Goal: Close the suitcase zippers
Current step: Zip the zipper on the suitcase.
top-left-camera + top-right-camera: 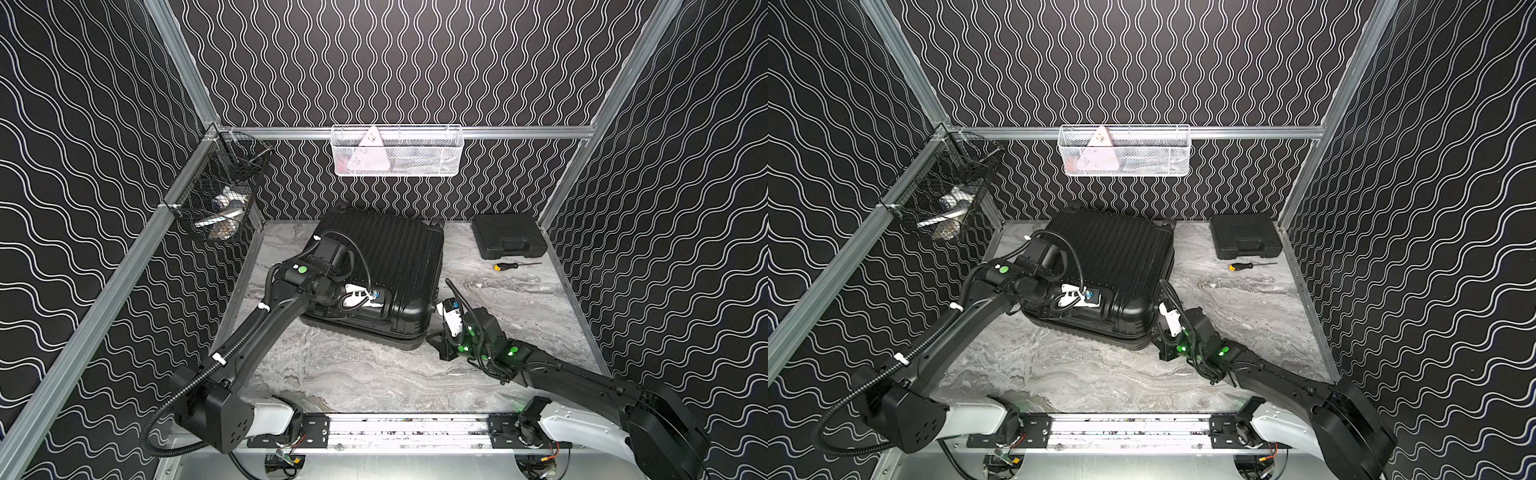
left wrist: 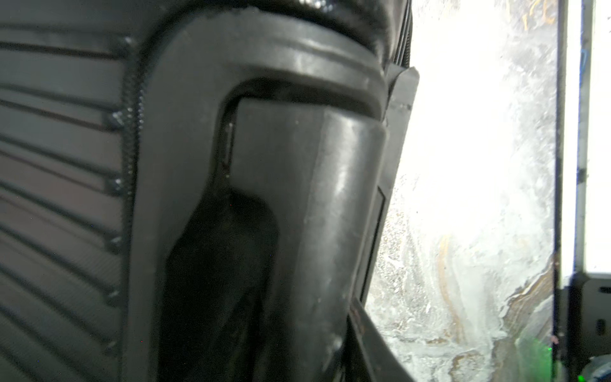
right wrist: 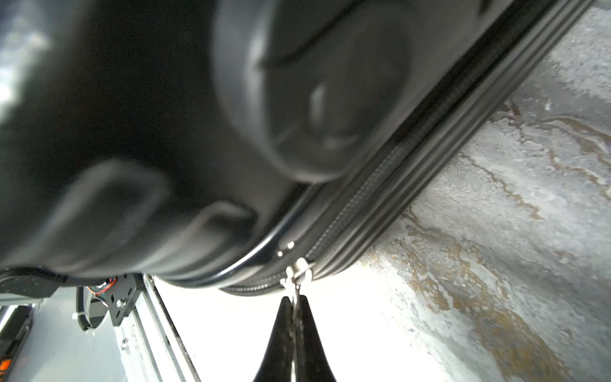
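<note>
suitcase (image 1: 390, 253) closed, zipper pull (image 3: 295, 284) gripped, tool case (image 1: 509, 237) shut

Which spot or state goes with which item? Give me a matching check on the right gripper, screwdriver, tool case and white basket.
Items:
1. right gripper
2. screwdriver
3. tool case
4. white basket

States:
A. hanging on the back rail
B. shut on the zipper pull at the suitcase seam
C. lying on the table, just in front of the tool case
D. closed, in the table's back corner

Pairs: 1-B, 2-C, 3-D, 4-A
</note>
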Controlling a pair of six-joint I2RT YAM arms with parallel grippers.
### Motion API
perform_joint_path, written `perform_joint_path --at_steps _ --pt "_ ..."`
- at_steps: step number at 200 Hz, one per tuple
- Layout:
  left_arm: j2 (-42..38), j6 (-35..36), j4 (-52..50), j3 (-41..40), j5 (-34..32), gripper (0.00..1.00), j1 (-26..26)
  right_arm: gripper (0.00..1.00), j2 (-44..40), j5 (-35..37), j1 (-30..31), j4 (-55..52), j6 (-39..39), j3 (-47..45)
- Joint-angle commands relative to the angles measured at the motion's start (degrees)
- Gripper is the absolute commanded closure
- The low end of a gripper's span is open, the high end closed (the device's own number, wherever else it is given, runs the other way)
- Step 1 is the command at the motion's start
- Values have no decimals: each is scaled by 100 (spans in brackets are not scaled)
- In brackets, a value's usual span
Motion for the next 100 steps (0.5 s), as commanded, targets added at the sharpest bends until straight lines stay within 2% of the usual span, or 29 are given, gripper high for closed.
perform_joint_path --at_steps 1,31,55,69,100 --pt "-163 -989 619 -11 -408 77 -116 100 -74 -345 24 -245 -177 -49" --pt "-198 -1664 993 -42 -789 77 -210 100 -188 -566 105 -201 -244 -58" --pt "-32 -2340 1035 138 -1009 82 -273 100 -213 -545 214 -188 -346 -63" --pt "27 -2554 1015 166 -1123 84 -394 100 -164 -531 273 -211 -379 -28" --pt "-64 -2887 1171 -11 -1241 83 -725 100 -72 -524 406 -121 -401 22"
